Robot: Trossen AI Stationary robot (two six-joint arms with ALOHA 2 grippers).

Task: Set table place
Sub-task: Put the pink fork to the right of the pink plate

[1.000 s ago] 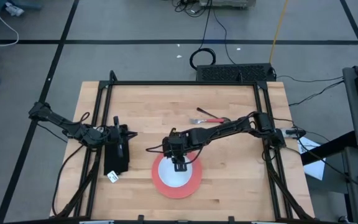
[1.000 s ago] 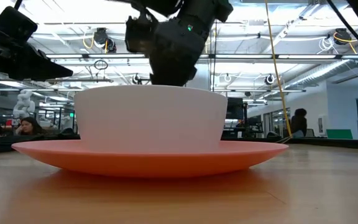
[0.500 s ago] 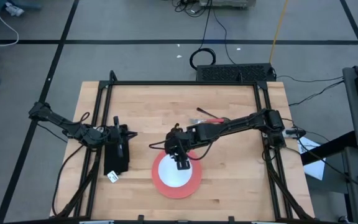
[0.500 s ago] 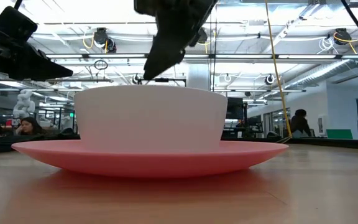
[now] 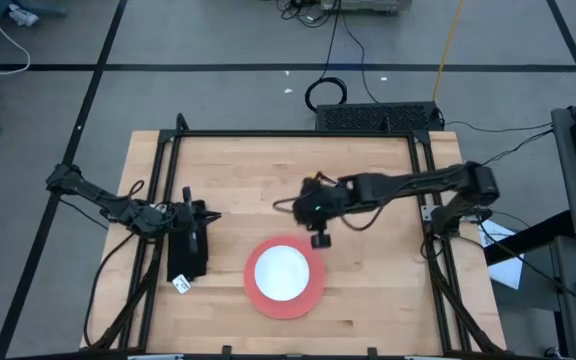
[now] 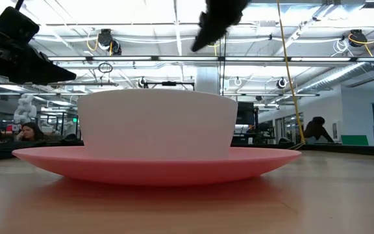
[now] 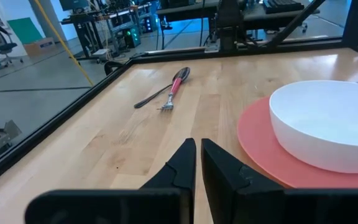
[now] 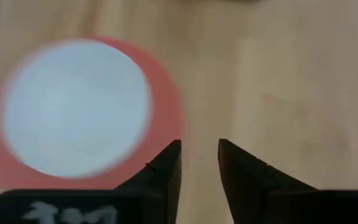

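A white bowl (image 5: 283, 270) stands in the middle of a salmon-red plate (image 5: 259, 300) on the light-wood table (image 5: 378, 300), toward its near edge. My right gripper (image 5: 320, 241) hangs above the table just beyond the plate's far right rim. In its own wrist view the right gripper (image 8: 199, 158) is open with nothing between the fingers. My left gripper (image 7: 198, 155) waits at the table's left side, shut and pointing toward the plate. A red-handled fork (image 7: 174, 87) and a dark spoon (image 7: 149, 99) lie together on the wood farther back; in the high view my right arm covers them.
Black frame rails (image 5: 298, 134) run around the tabletop. Bare wood (image 5: 378, 270) lies to the right of the plate. Beyond the table the low view shows a room where people (image 6: 315, 130) sit or stand far off.
My right gripper has risen from the bowl's far rim and drawn back toward the table's far right, clear of the bowl. The bowl and plate have stayed where they were.
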